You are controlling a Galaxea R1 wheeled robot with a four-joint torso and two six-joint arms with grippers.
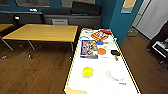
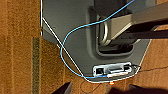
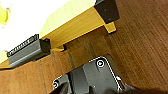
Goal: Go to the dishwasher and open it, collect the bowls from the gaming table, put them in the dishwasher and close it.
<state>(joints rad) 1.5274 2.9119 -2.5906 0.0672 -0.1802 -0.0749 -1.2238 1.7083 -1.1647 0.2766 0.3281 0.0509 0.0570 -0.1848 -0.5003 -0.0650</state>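
Dark wood flooring fills the room, with teal walls at the far side and a dark counter run along them. Straight ahead stands the gaming table, a long white surface with a yellow rim, running from near to far. On it, near and left of centre, sits the lime-yellow bowl. Just right of that lies a white round dish. Farther along, the orange bowl sits mid-surface, with a black object just to its right; whether that is the black bowl cannot be told. A colourful flat box lies on the left half, and a red-and-white packet lies at the far end. To the left, well apart, stands a yellow-topped table.

From the right wrist, the gaming table's yellow edge and a dark corner fitting show above the floor. From the left wrist, the robot's grey base and a blue cable appear over the wood floor. Whether either end effector is spread or pressed together cannot be told.
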